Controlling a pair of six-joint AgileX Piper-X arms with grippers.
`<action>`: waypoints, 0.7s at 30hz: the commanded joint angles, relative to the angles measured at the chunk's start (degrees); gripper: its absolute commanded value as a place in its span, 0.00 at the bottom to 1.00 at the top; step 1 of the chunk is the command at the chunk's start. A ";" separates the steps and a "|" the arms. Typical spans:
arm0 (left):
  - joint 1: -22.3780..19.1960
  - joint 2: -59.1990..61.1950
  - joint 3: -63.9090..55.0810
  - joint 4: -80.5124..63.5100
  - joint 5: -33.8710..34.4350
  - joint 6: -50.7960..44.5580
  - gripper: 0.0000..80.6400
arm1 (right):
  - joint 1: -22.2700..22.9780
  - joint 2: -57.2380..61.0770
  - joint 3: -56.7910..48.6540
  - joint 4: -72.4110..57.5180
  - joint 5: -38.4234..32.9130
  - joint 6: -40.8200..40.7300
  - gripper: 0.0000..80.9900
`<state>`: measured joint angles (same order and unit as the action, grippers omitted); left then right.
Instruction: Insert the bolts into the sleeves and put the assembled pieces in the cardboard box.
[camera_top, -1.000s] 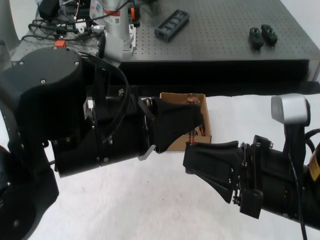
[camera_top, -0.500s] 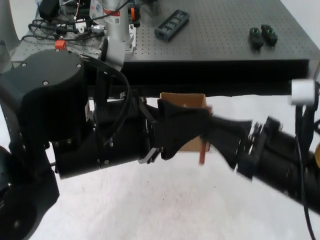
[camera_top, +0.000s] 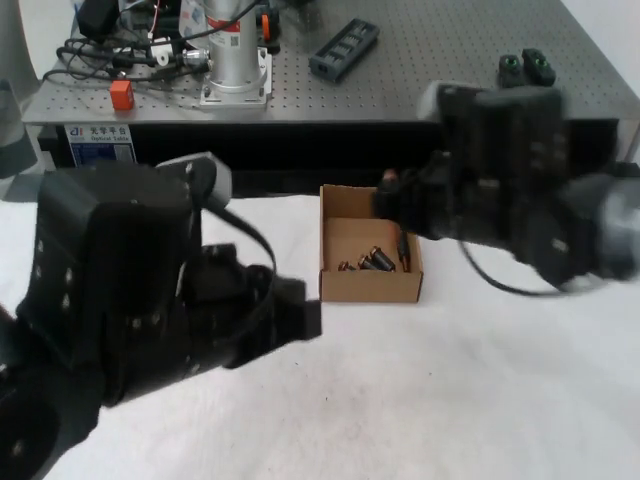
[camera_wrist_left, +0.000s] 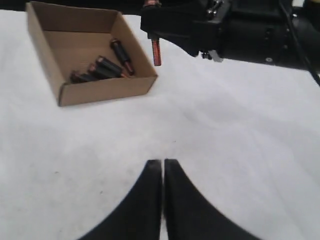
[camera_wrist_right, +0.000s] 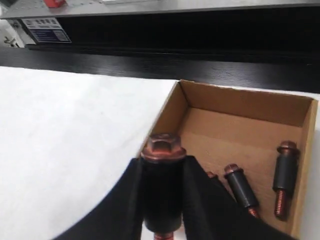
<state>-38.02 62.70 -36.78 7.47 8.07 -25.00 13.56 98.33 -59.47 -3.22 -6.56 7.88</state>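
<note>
Right gripper (camera_wrist_right: 163, 172) clenched on an assembled piece (camera_wrist_left: 156, 51) (bolt head above its fingers, thread below), now swung to the cardboard box (camera_wrist_right: 167, 112) rim just ahead. Left gripper (camera_wrist_left: 163, 167), pressed closed and empty, has withdrawn from their meeting. Deposit beside the stored pieces (camera_wrist_right: 239, 187) appears next.

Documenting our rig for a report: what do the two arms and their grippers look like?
Both arms are matte black with grey parts. The left arm carries a looping black cable; a second cable trails from the right arm. The left gripper and right gripper have smooth, curved, tapering black fingers.
</note>
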 joint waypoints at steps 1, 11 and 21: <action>0.18 -5.10 3.04 1.87 -6.64 1.99 0.00 | -0.27 6.82 -5.09 2.38 1.14 -0.65 0.06; 0.18 -24.17 17.60 3.84 -9.61 -3.41 0.01 | -0.27 19.96 -17.45 11.83 2.12 -0.65 0.01; 0.18 -37.59 21.61 17.51 -13.68 -4.81 0.01 | -0.27 13.00 -15.73 13.50 -0.99 -0.65 0.36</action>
<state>-38.02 28.49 -15.13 20.33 -3.47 -29.27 13.56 116.11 -75.43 10.45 -5.37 7.71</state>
